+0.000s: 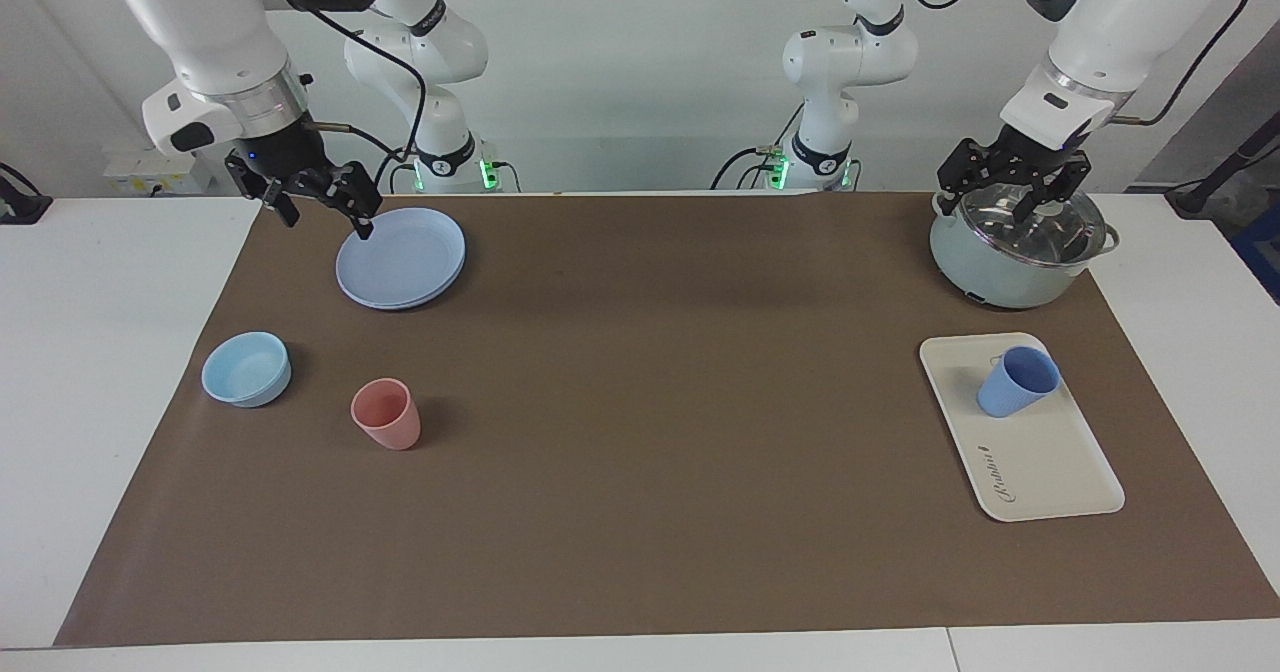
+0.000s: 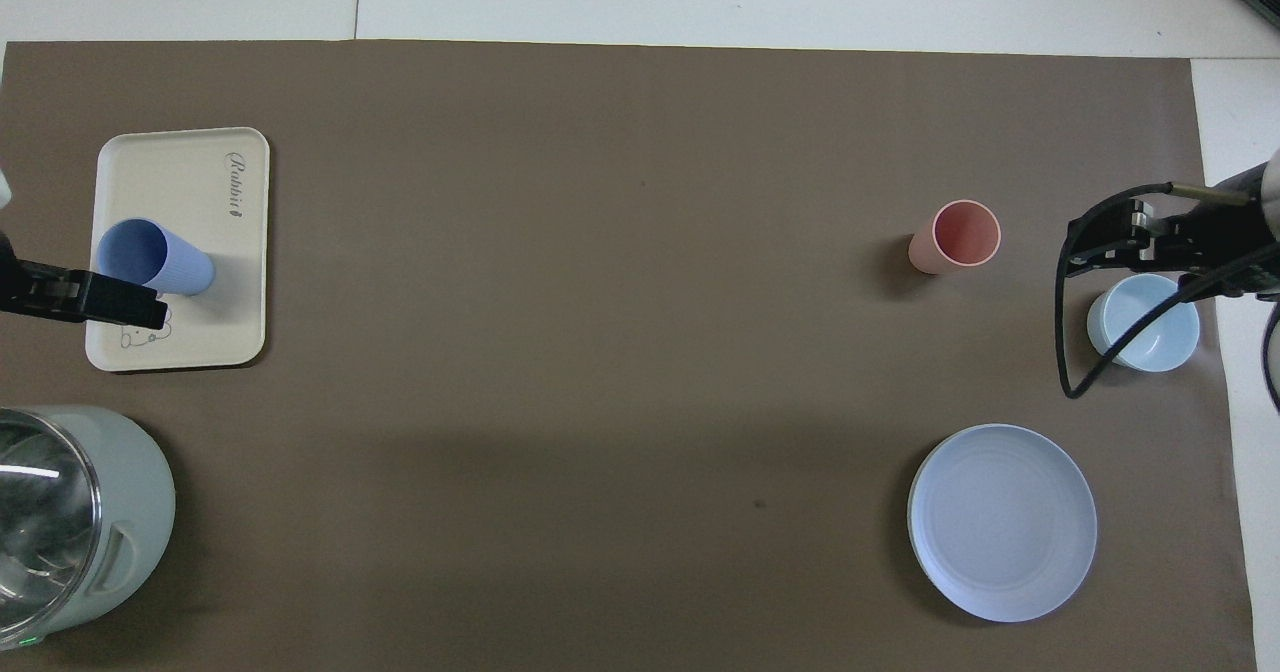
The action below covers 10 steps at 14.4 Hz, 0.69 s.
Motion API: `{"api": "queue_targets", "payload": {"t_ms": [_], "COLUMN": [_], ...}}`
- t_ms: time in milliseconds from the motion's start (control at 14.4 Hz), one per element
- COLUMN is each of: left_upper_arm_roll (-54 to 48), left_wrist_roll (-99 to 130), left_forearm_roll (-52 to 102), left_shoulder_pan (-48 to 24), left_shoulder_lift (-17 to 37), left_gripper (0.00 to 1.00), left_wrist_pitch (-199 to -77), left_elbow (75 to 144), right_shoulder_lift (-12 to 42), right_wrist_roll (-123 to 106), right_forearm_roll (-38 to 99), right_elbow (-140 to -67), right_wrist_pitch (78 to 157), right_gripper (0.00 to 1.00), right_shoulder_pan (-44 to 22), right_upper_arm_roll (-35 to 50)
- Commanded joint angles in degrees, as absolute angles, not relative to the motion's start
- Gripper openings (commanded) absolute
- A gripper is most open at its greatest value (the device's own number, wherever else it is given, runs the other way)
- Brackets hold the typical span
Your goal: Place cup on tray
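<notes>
The periwinkle-blue cup [image 1: 1017,380] stands upright on the cream-white tray [image 1: 1050,467], at the tray's end nearer the robots. It shows in the overhead view [image 2: 152,257] on the tray [image 2: 190,187], beside the bear drawing. My left gripper [image 1: 1008,197] hangs open and empty in the air near the tray, apart from the cup; its tip shows in the overhead view [image 2: 95,297]. My right gripper [image 1: 328,218] hangs open and empty over the table at the right arm's end; it also shows in the overhead view [image 2: 1112,244].
A pale green pot with a glass lid [image 1: 1015,247] stands nearer the robots than the tray. At the right arm's end are a round blue plate [image 1: 402,258], a low light-blue bowl [image 1: 246,368] and a pink cup [image 1: 386,413].
</notes>
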State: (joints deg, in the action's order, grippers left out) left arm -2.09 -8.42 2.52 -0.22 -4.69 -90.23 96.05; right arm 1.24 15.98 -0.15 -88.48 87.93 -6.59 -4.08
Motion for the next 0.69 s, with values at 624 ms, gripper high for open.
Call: {"api": "queue_targets", "payload": {"t_ms": [624], "left_upper_arm_roll": [-2.90], "left_wrist_roll": [-7.91], "left_forearm_roll": [1.49], "left_shoulder_pan": [0.18], "left_shoulder_lift": [-5.10], "left_gripper": [1.00], "left_wrist_pitch": [-86.92], "left_elbow": [94.74], "right_shoulder_lift": [0.79], "right_wrist_roll": [11.60], "right_forearm_roll": [-0.79], "right_elbow": [-89.82], "right_wrist_pitch": [86.48], "right_gripper": [1.00], "right_shoulder_pan": [-6.42], "right_upper_arm_roll": [-3.87]}}
